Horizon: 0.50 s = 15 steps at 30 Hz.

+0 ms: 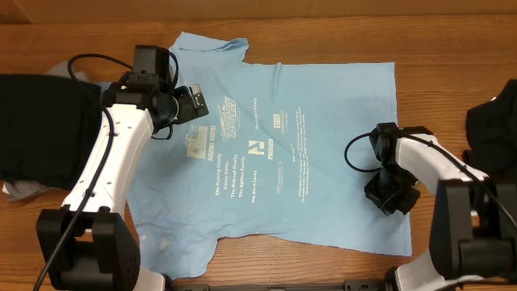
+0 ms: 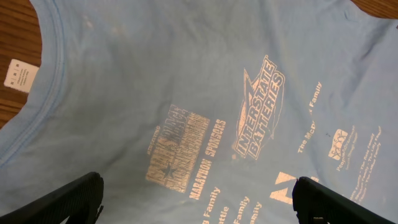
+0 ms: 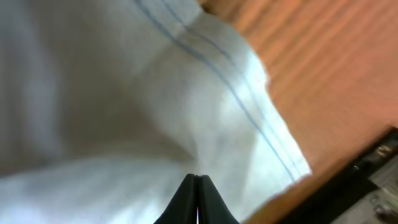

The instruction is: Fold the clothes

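Shirt (image 1: 275, 162) spread flat on table (image 1: 323, 24), print up, left gripper (image 2: 199, 208) gaping wide above the logos (image 2: 255, 112), right gripper (image 3: 198, 200) clamped shut by the hem (image 3: 231, 93) (cloth caught or not, can't tell), risking a lopsided drag, bunching and a crooked fold.

White arms (image 1: 105, 162), blk joints, cables (image 1: 348, 152), grippers (image 2: 198, 199) (image 3: 197, 182).

The light sky-blue cotton T-shirt (image 1: 266, 153) lies spread flat on the wooden surface (image 1: 323, 32), pale lettering up, collar left, hem right, one sleeve toward each long edge. A black garment (image 1: 36, 129) is heaped beside its collar end; a second black garment (image 1: 494, 121) lies beyond the hem
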Each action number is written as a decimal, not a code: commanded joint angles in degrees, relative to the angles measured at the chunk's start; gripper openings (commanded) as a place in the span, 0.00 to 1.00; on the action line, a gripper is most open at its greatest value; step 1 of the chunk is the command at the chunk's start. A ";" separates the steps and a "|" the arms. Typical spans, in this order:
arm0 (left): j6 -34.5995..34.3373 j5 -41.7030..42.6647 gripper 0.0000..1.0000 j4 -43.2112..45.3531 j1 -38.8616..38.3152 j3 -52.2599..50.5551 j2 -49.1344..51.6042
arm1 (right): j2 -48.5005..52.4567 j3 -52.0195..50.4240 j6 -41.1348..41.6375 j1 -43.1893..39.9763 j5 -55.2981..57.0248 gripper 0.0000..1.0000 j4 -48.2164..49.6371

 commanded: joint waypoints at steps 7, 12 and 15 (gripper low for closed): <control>0.48 0.20 1.00 0.02 0.22 0.74 -0.70 | -16.48 13.90 0.48 -0.50 0.00 0.35 -10.21; 0.46 0.31 1.00 0.72 0.20 0.74 -0.70 | -23.28 13.88 0.68 -3.28 -2.93 1.00 -11.13; 0.48 0.24 1.00 0.68 0.22 0.74 -0.70 | -26.10 13.81 0.57 -7.13 -3.32 1.00 -14.82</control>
